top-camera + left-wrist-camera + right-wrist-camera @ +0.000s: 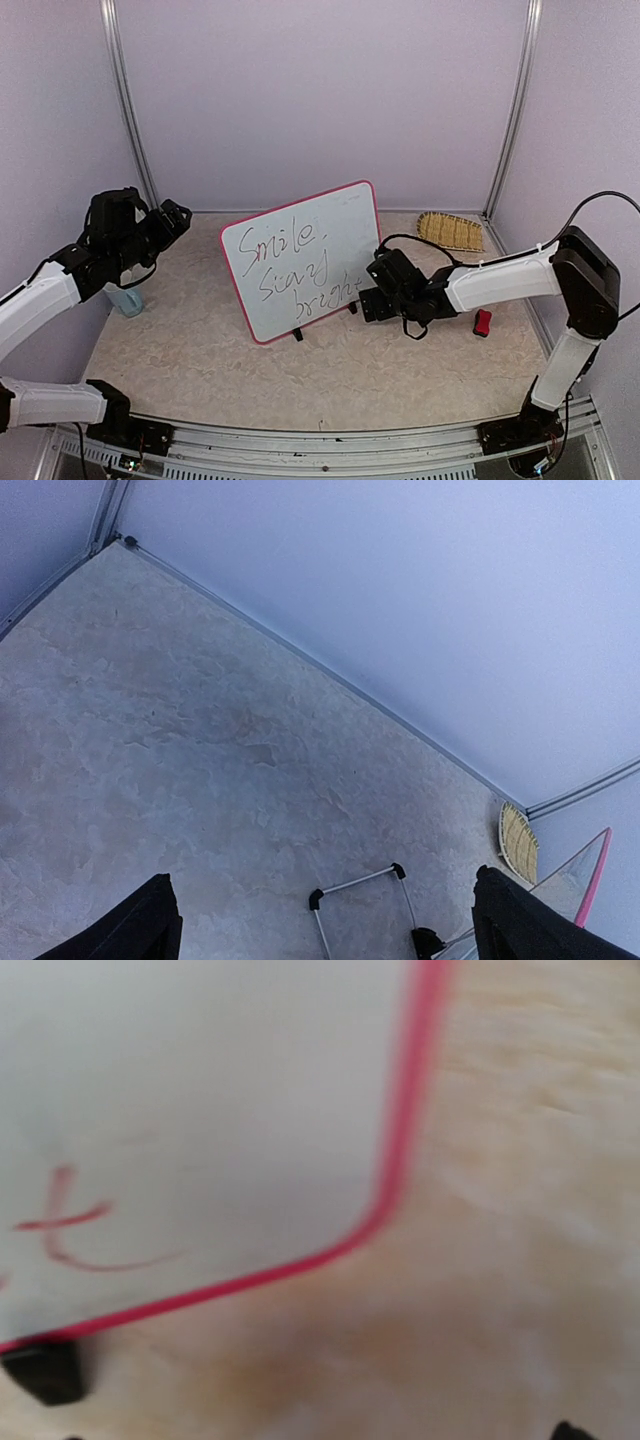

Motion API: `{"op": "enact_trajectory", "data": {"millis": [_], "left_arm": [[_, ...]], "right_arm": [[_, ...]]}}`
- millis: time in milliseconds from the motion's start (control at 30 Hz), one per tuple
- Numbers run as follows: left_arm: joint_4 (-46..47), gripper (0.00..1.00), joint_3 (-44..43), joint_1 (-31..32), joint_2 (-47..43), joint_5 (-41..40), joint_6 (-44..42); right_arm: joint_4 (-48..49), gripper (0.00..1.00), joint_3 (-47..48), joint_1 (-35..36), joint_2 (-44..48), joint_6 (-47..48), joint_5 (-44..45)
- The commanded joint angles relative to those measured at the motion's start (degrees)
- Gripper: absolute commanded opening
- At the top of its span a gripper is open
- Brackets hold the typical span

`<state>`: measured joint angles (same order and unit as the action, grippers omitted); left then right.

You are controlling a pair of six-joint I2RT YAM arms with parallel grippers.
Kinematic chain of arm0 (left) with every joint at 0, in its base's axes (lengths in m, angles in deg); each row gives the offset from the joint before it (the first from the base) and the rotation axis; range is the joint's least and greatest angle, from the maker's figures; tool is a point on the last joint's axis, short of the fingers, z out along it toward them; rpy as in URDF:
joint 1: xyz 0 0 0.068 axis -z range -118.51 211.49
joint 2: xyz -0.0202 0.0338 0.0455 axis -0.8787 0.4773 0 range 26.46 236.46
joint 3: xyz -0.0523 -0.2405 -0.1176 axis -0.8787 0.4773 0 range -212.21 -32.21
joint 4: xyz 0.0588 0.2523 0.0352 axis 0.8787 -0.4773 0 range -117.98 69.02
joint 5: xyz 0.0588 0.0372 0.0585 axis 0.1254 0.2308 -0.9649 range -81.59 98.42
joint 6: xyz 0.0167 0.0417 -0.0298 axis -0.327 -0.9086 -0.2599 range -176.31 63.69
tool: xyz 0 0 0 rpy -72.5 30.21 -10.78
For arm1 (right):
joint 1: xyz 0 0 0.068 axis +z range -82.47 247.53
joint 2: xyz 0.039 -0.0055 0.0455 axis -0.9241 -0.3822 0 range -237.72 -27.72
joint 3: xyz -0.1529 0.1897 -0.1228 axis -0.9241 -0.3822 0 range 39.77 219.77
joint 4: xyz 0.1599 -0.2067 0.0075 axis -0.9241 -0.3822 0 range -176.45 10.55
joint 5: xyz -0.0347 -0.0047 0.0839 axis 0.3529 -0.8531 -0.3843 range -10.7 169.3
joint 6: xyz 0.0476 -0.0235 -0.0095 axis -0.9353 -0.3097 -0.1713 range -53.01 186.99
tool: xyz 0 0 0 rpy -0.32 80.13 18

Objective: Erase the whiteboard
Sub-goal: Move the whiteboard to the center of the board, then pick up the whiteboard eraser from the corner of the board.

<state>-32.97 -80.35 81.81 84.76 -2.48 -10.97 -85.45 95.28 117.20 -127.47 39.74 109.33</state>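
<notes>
- Board (345,215) stands propped and leaning back mid-bench, a bit toward the far edge, face turned my way. The red writing (290,265) is all there, nothing wiped yet.
- Right gripper (372,298) sits low, just beside the board's near right corner. Its wrist cam is blurry, just the pink frame corner and one black foot (42,1370), but the jaws look spread wide with nothing between them.
- Left gripper (322,880) hangs up over the left edge of the bench (200,350), well apart from the board. Fingers wide, empty, looking across the bench behind the board.
- So I'd say we're at the very start. Neither gripper has anything to wipe with.
- There's a small red thing (482,322) on the bench near the right edge, just by the right arm. Could be the eraser, honestly too small to tell.
- Next move as I see it: grab a wiper first, likely with the right. The board only rests on a thin rod stand, so I'd bring the left in to steady the top edge before pushing on it, or it'll slide or tip.
</notes>
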Motion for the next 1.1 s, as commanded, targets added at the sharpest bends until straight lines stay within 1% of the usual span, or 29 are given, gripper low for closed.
{"op": "enact_trajectory", "data": {"millis": [0,167,333,533,667,833,1067], "left_arm": [[1.03,0.99,0.63,-0.35,0.46,-0.23,1.06],[3.19,0.99,2.3,-0.33,0.29,0.43,1.66],[3.21,0.99,2.76,-0.49,1.54,0.71,2.18],[3.19,0.99,3.28,-1.24,3.46,3.3,2.12],[4.63,0.99,5.64,-2.6,2.31,3.72,3.66],[5.04,0.99,6.48,-2.91,0.87,2.94,3.41],[3.91,0.99,5.51,-2.89,2.79,4.14,3.26]], "right_arm": [[-6.73,1.0,-0.45,-1.26,4.54,-6.7,5.79],[-4.43,1.0,-5.74,-4.74,10.31,-9.62,1.6],[-5.71,1.0,-8.49,-8.54,14.44,-11.08,-0.87],[-10.96,1.0,-10.73,-13.72,19.16,-17.2,-1.35],[-13.83,1.0,-12.16,-17.44,21.6,-20.69,-2.77],[-17.77,1.0,-13.49,-20.09,22.96,-24.85,-2.38],[-22.21,1.0,-14.53,-22.38,22.05,-29.44,-1.62]]}}
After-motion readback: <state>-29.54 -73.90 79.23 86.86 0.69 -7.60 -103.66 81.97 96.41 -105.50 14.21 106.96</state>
